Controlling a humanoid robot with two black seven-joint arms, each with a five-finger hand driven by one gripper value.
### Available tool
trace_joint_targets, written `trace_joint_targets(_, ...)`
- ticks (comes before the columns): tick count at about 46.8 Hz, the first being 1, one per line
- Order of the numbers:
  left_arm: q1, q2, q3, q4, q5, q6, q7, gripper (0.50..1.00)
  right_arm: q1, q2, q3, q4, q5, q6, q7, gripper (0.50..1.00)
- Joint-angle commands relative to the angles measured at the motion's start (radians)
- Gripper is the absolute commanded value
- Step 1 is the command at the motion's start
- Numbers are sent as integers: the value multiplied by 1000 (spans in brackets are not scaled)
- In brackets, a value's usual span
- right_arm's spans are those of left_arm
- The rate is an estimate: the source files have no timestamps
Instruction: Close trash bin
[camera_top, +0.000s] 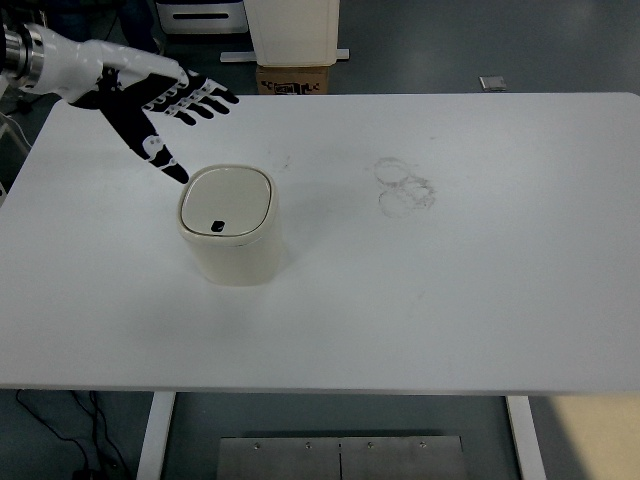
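A cream trash bin (232, 233) stands on the white table (420, 300), left of centre. Its lid (227, 200) lies flat and shut, with a small dark button near its front edge. My left hand (170, 100) hovers above and behind the bin, up at the top left, clear of the lid. Its black fingers (205, 102) are spread flat and hold nothing, and the thumb points down toward the bin. The right arm is out of view.
Faint ring marks (403, 186) stain the table right of centre. Beyond the far edge stand a cardboard box (296, 80) and a large white container (292, 30) on the floor.
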Motion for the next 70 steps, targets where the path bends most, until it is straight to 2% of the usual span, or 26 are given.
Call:
trace_joint_targets(1,58,-17,-94,85,-89,36,-140,1000,0,0,0,0,0,-1,0,991)
trace_joint_targets(8,196,-53,-191,204,-222,65,-387,1000,0,0,0,0,0,-1,0,991)
trace_joint_targets(16,319,-61,-194,219,-216,211,-650,1000,0,0,0,0,0,1,0,991)
trace_joint_targets(18,339,-63,-194,236,-210,226,-689,1000,0,0,0,1,0,-1,0,991)
trace_joint_targets(21,368,-92,-195,295,-213,226,-720,1000,0,0,0,0,0,1,0,991)
trace_joint_targets(27,440,-208,-244,458,-302,225,-735,1000,0,0,0,0,0,1,0,991)
trace_joint_targets(31,480,-231,-269,529,-434,237,-731,1000,0,0,0,0,0,1,0,991)
trace_joint_targets(35,513,-254,-271,549,-500,240,-729,1000,0,0,0,0,0,-1,0,991)
trace_joint_targets(41,560,-317,-287,590,-529,237,-727,1000,0,0,0,0,0,1,0,991)
trace_joint_targets(48,632,-415,-332,714,-572,217,-724,1000,0,0,0,0,-3,1,0,991)
trace_joint_targets(54,674,-498,-343,814,-580,182,-691,1000,1,0,0,1,-3,1,0,991)
trace_joint_targets(61,698,-543,-393,882,-580,145,-672,1000,1,0,0,1,-1,-1,0,991)
trace_joint_targets(70,707,-558,-422,896,-580,148,-658,1000,0,0,0,1,-3,1,0,991)
